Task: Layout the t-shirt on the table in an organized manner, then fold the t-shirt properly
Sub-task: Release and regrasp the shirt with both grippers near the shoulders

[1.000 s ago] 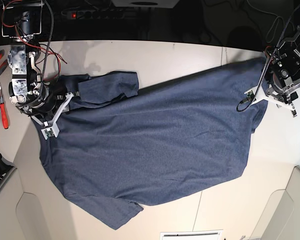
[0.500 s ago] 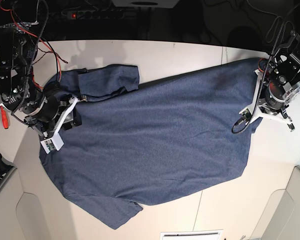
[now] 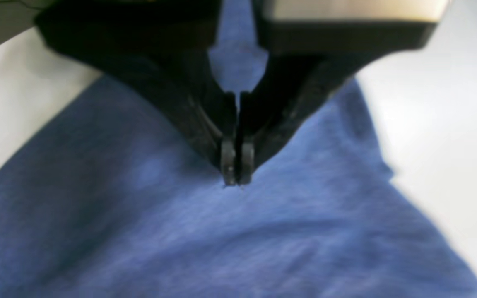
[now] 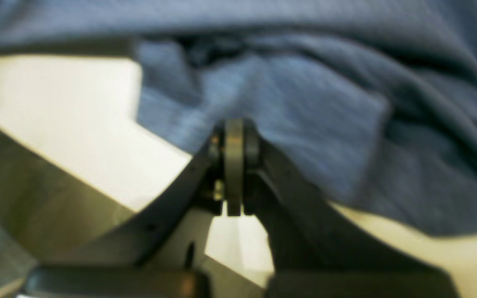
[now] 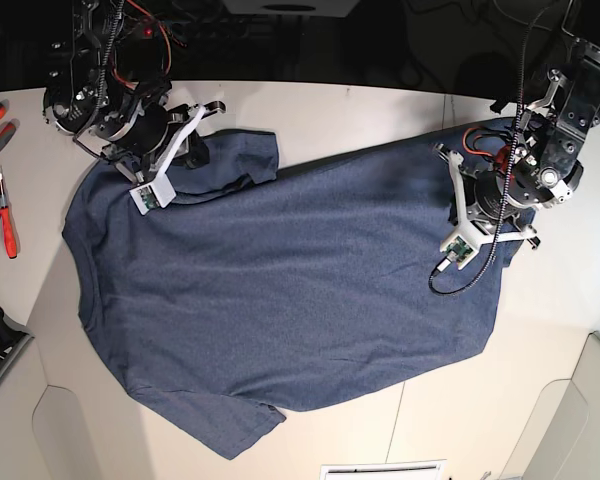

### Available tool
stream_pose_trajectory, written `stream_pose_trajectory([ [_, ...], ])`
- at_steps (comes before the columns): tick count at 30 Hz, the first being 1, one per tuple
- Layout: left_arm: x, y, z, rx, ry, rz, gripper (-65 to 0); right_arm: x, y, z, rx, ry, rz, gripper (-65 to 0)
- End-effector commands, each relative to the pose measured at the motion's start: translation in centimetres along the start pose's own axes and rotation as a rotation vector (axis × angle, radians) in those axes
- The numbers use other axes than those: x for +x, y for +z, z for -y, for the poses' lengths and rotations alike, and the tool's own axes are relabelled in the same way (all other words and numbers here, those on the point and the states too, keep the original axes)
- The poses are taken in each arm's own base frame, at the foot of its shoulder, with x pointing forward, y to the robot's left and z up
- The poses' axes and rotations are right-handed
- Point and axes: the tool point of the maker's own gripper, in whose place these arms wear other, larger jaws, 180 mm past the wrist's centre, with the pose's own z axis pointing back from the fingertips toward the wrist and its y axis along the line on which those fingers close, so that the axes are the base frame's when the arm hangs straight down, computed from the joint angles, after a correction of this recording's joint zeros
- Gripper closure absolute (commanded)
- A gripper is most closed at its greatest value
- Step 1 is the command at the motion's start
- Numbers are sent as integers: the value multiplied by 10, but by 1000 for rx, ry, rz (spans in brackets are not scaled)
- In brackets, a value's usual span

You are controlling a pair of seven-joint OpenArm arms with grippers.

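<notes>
While the t-shirt (image 5: 280, 290) lies spread, both arms' fingers (image 3: 228, 159) hold nothing — clenched.

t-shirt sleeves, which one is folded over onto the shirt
The sleeve at the top of the base view, by the right tool; the bottom sleeve lies spread flat on the table.

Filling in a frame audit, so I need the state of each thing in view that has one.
t-shirt: spread over the table, sleeve near the right end effector folded over, lettering not visible
left end effector: shut, holding nothing
right end effector: shut, holding nothing
table: partly covered by the t-shirt
</notes>
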Motion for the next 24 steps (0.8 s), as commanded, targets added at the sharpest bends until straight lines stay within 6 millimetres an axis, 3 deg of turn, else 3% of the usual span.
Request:
stream_pose_trajectory([
  [1, 5, -1, -7, 16, 12, 26, 0, 11, 2, 4, -14, 1, 40, 0],
  [7, -25, -33, 10, -31, 108, -37, 0, -15, -13, 16, -52, -38, -25, 0],
  [12, -30, -41, 3, -21, 126, -63, 0, -47, -18, 16, -42, -67, -139, 0],
  [18, -30, -41, 3, -22, 126, -66, 0, -86, -6, -2, 23, -87, -280, 0],
  [24, -30, -41, 3, -21, 126, -66, 0, -113, 25, -5, 24, -40, -357, 0],
])
